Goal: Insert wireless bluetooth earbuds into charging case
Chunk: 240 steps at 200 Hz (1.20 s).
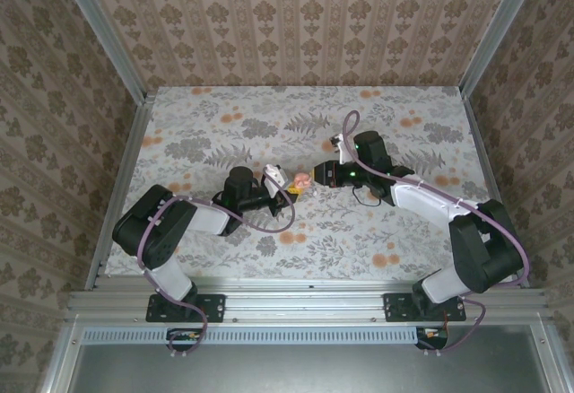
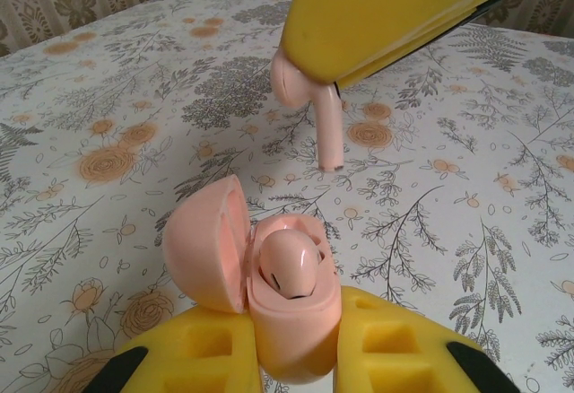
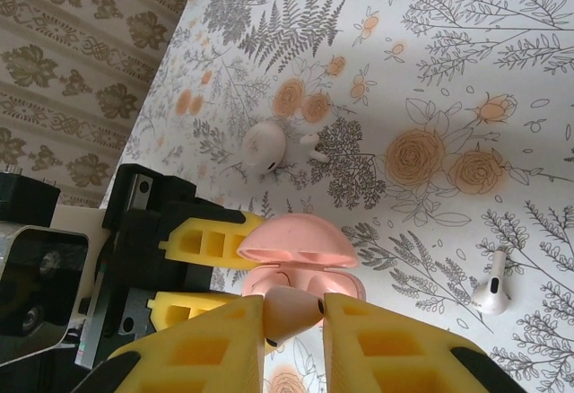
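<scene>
My left gripper (image 2: 296,326) is shut on the charging case (image 2: 291,321), a pale pink clamshell whose lid (image 2: 202,245) hangs open to the left. One pink earbud (image 2: 291,266) sits in the case. My right gripper (image 3: 291,308) is shut on the second pink earbud (image 3: 289,312), just above the open case (image 3: 300,245). In the left wrist view that earbud (image 2: 325,119) hangs stem down from the right gripper's yellow fingers (image 2: 377,16), above and beyond the case. From above, the left gripper (image 1: 267,187) and right gripper (image 1: 312,179) meet at mid-table around the case (image 1: 276,178).
Two white earbuds lie loose on the flowered tablecloth: one (image 3: 266,146) beyond the case, another (image 3: 491,292) to the right. The left gripper's yellow fingers (image 3: 202,236) and black body (image 3: 134,222) sit close under the right gripper. Patterned walls enclose the table (image 1: 224,124).
</scene>
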Tool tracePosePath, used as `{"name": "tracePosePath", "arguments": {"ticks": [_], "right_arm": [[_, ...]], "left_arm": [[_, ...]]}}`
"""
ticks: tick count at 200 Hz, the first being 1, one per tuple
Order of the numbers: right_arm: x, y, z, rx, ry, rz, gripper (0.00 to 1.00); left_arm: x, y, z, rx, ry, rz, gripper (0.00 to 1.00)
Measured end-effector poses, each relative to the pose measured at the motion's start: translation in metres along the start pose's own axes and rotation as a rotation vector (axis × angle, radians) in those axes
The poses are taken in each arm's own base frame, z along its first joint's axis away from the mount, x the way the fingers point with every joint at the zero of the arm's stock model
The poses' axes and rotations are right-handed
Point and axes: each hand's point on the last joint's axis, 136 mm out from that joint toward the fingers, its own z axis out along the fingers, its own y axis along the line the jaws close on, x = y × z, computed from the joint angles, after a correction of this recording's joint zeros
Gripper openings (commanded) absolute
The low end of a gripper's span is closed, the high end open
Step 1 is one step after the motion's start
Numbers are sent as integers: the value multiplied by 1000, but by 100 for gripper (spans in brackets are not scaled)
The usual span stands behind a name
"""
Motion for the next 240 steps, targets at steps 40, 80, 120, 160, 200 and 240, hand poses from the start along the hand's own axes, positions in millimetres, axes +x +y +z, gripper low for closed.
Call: {"name": "tracePosePath", "arguments": {"ticks": [40,80,120,160,200,240], "right_arm": [[0,5,3,-15,-3,-7,23],[6,5,8,-16,13,1,22],[8,4,10,-13,18,2,22],[9,-1,13,7,19,12,22],[8,-4,14,17,16,17,22],[6,-4,16,14,5,21,22]], "left_arm": [[-2,0,0,-1,-6,1,15],[-3,2,0,-10,-11,0,15],[-3,2,0,-12,-11,-1,15],[-3,2,0,-13,-11,-3,15],[-3,2,0,-13,-11,-3,15],[-4,2,0,-13,-13,-1,15]]}}
